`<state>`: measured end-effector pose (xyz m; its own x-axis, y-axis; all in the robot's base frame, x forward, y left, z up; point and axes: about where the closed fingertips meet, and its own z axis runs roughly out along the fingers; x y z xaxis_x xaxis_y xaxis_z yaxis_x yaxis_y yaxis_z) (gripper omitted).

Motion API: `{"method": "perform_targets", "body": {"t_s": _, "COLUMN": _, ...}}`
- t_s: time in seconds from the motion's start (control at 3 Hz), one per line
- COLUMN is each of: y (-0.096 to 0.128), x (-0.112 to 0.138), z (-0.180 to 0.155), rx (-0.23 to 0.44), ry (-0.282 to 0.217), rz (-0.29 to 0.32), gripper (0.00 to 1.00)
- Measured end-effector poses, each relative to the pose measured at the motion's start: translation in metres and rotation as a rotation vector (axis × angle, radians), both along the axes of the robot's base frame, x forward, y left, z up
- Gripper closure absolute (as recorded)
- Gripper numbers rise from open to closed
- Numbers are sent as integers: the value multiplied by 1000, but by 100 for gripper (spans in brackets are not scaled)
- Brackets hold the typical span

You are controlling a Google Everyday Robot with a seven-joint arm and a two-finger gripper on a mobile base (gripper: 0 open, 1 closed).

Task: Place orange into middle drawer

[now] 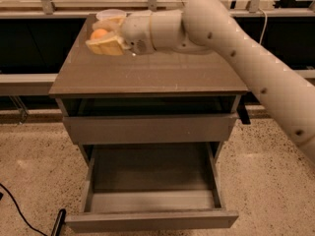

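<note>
Where it hangs over the tabletop (147, 73), the hand (106, 41) clamps a small round orange (99, 34).

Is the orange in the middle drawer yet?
No, the orange is held by the gripper over the tabletop's far-left corner, well above the open middle drawer.

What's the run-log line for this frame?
pincer: shut on orange, at far left corner of cabinet top | middle drawer: pulled open, empty | orange not yet in drawer

No text seems readable, even on the tool (102, 37) holding the orange (99, 33) above tabletop (147, 75).
</note>
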<state>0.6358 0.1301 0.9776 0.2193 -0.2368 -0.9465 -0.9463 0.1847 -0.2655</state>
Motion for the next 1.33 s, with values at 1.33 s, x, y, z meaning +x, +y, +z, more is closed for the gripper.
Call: {"method": "perform_targets", "body": {"t_s": 1.33, "y": -97, "x": -100, "z": -171, "rx": -3, "ry": 274, "rz": -41, "gripper": 100}}
